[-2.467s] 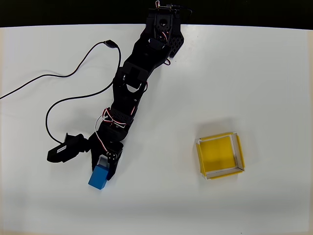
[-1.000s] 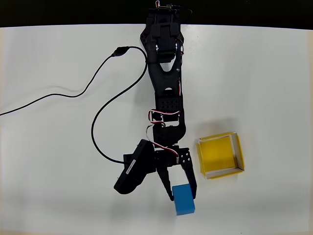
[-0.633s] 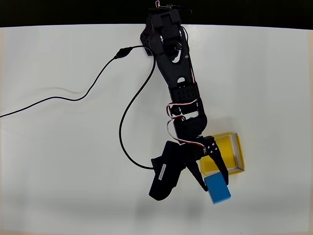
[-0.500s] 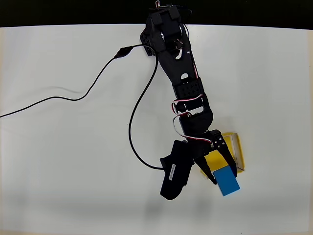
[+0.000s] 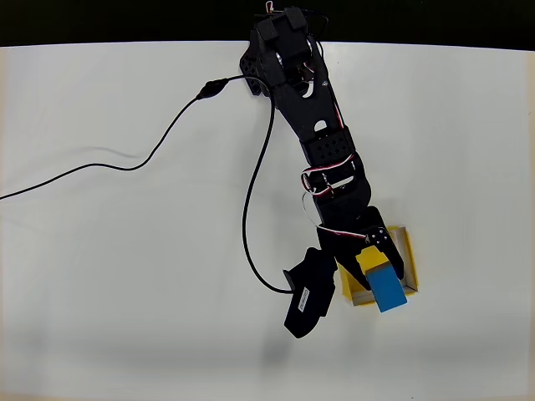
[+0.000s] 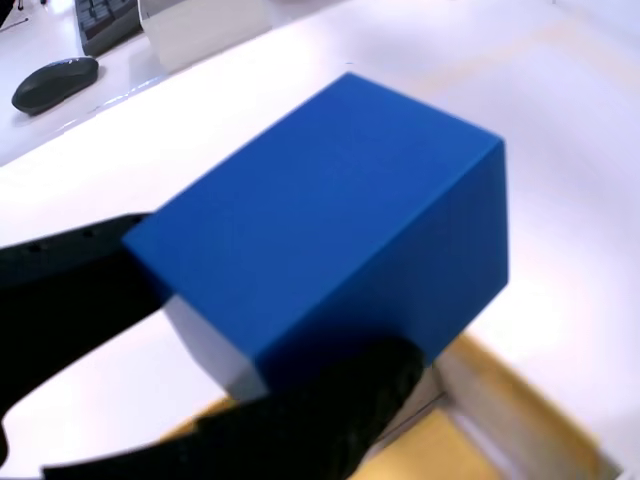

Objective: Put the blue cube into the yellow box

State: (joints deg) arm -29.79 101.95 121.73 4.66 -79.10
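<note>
The blue cube [image 5: 388,289] is held clamped between the jaws of the black gripper [image 5: 378,280] above the near edge of the yellow box [image 5: 407,255], seen in the overhead view on the white table [image 5: 125,292].

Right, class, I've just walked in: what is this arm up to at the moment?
The black robot arm holds the blue cube in its tool, shut on it. In the overhead view the cube hangs over the lower edge of the yellow box, partly over the box and partly over the white table. In the wrist view the cube sits between the dark fingers, with the box's pale wall and yellow floor below. It has not been let go.
</note>
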